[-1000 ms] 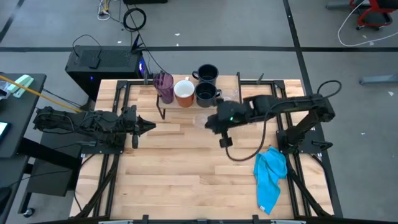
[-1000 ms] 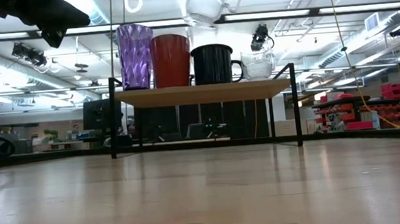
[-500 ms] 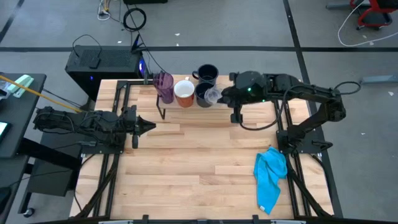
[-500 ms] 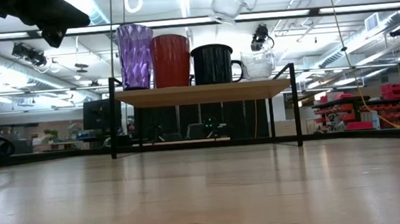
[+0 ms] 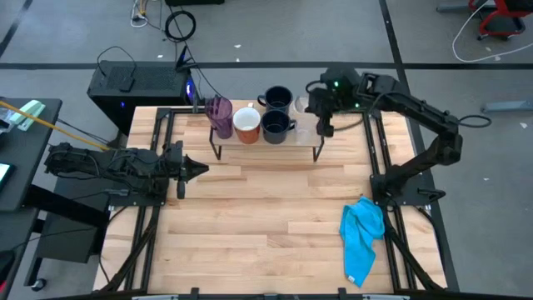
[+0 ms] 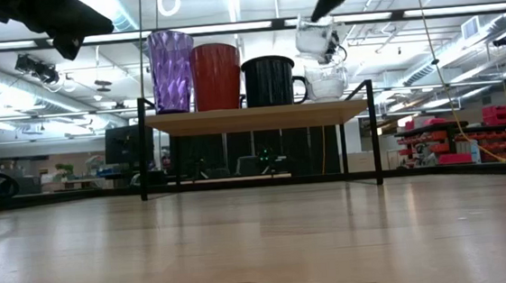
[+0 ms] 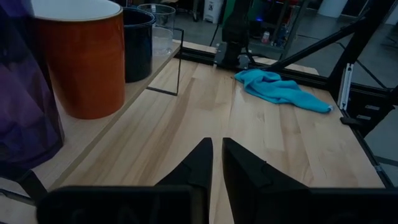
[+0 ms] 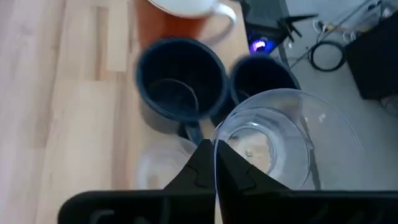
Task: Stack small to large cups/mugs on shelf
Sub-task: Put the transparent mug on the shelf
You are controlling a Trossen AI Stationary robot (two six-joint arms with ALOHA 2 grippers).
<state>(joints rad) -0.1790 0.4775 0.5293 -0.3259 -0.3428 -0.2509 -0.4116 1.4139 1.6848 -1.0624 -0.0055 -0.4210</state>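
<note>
Low view: right tool (image 6: 323, 20) pinches clear cup (image 6: 315, 39) by its rim, hanging over second clear cup (image 6: 325, 81) on shelf (image 6: 256, 117), ready to nest; left tool (image 5: 200, 170) nearly closed, empty.

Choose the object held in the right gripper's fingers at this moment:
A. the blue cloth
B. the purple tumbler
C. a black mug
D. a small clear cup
D. The right gripper pinches the rim of a small clear cup, held in the air above the other clear cup on the shelf.
</note>
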